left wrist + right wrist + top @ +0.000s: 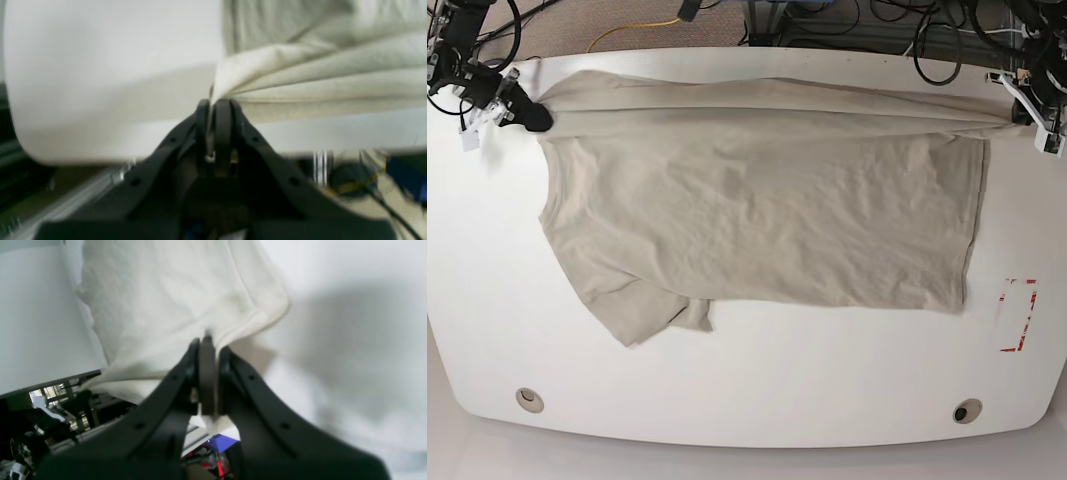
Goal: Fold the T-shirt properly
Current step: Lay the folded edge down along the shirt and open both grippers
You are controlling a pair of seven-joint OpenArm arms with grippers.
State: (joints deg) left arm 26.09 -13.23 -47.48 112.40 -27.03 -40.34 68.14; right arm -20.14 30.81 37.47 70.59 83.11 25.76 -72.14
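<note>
Left gripper (pixel 217 103), right gripper (pixel 206 340): both pinching T-shirt (pixel 757 210) far edge | fold barely begun; sleeves, body unfolded

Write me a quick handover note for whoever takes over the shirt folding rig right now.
Left pincer: shut on the T-shirt, at the far hem corner.
Right pincer: shut on the T-shirt near the far shoulder.
The shirt lies spread sideways on the white table, far edge pulled taut between both arms, near sleeve flat.
Done: both far corners gripped.
Left: every fold. No completed fold shows yet.
</note>
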